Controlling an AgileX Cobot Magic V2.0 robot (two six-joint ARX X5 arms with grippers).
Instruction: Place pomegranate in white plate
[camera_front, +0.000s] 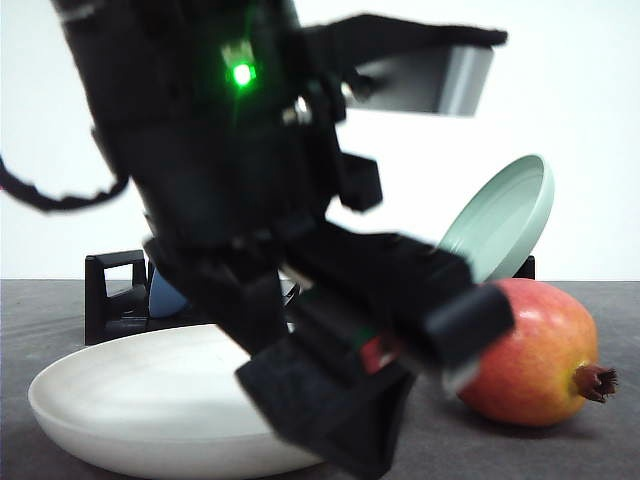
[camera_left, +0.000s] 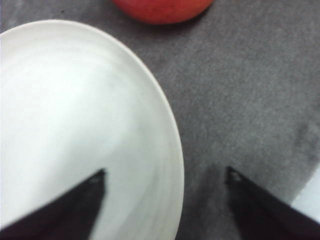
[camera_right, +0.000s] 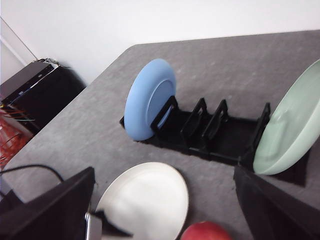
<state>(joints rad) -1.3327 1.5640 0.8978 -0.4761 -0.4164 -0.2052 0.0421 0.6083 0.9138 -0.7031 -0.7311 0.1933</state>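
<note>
Left arm angled steeply down across the front view, its end effector (camera_front: 400, 395) low over the desk (camera_front: 560, 450), between the white plate (camera_front: 130, 400) and the pomegranate (camera_front: 535, 355); one black finger (camera_front: 455, 315) overlaps the fruit's near side, contact not resolvable through the blur. In the left wrist view the two dark fingertips (camera_left: 75, 207) stand wide apart with the white plate's rim between them, one over the white plate's inner slope, the other over bare desk: released. The pomegranate sits on the desk beyond that end effector, beside the plate rim and outside it. Right end effector (camera_right: 162, 212) held high, looking down; its fingers (camera_right: 47, 210) are spread at both edges of its own view, released. That view adds a black slotted rack (camera_right: 210, 130) well beyond it, holding a blue plate (camera_right: 145, 100) upright at one end and a pale green plate (camera_right: 292, 122) leaning at the other. Desk surface grey, felt-like, matte. White plate shallow, round, matte cream with raised rim. Pomegranate glossy red with yellow-orange blush, dried brown crown (camera_front: 597, 381) pointing away from the left end effector.
</note>
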